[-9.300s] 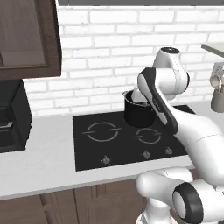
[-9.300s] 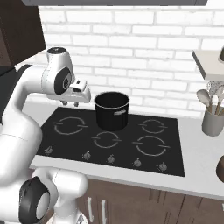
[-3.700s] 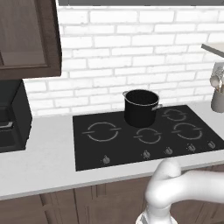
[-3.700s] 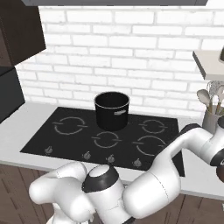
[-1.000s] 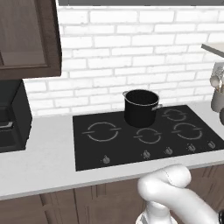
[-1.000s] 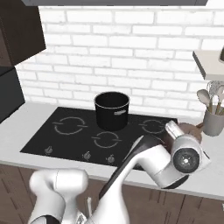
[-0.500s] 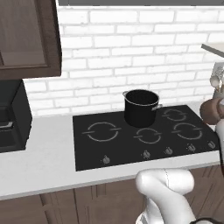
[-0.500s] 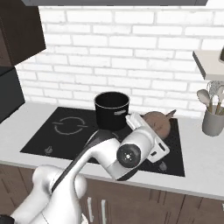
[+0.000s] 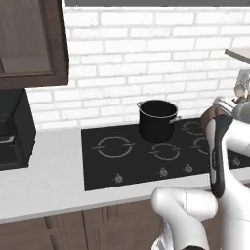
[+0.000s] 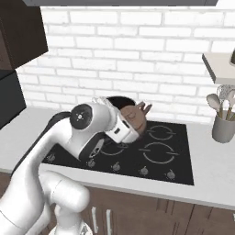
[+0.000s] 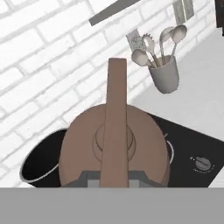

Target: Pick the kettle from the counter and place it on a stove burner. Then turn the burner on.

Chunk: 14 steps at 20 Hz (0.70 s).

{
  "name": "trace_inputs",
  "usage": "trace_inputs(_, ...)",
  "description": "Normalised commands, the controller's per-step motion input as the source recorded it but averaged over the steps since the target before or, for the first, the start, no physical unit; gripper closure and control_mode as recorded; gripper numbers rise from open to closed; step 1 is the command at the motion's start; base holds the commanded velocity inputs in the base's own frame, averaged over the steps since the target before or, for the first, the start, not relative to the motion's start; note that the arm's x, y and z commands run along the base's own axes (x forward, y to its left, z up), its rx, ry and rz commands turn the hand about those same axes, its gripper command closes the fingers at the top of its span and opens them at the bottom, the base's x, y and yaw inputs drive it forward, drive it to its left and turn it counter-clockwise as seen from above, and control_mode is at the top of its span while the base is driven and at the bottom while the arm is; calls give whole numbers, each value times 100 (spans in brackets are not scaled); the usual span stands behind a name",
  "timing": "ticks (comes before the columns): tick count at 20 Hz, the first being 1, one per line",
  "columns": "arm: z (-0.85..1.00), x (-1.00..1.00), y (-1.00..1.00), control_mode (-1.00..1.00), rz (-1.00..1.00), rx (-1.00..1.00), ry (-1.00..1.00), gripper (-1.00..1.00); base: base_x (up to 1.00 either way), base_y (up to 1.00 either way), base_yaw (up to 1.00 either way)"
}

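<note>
We have the tool (image 11: 114, 181) clamped on the kettle's (image 11: 114, 148) arched handle, fingers closed around the strap where it runs over the lid. In the hand view the copper-brown body hangs straight under the tool, the handle running up the middle of the picture. The kettle (image 10: 134, 117) is off the bench (image 10: 209, 170), held in the air above the stove (image 10: 158, 158), roughly over its middle and just in front of the black pot (image 9: 157, 119). In the right base view it sits against the wrist, spout pointing toward the brick wall, and partly covers the pot behind it. In the left base view we see a sliver of the kettle (image 9: 209, 115) at the right edge, behind the white forearm. The pot stands on a rear ring of the glass top. The large broken-arc burner (image 9: 114, 146) on the left side is bare, well apart from the kettle. Knobs (image 10: 143, 170) run along the front edge of the stove. A grey utensil holder (image 10: 223, 126) with spoons stands on the bench to the right of the stove.
</note>
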Motion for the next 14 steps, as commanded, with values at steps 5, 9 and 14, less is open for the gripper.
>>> trace_inputs(5,25,-5,100,-100,1,-1,17,100,0,0,0)
trace_inputs(9,3,0,100,-100,0,-1,15,100,0,0,0)
trace_inputs(14,0,0,100,-100,0,0,20,100,0,0,0)
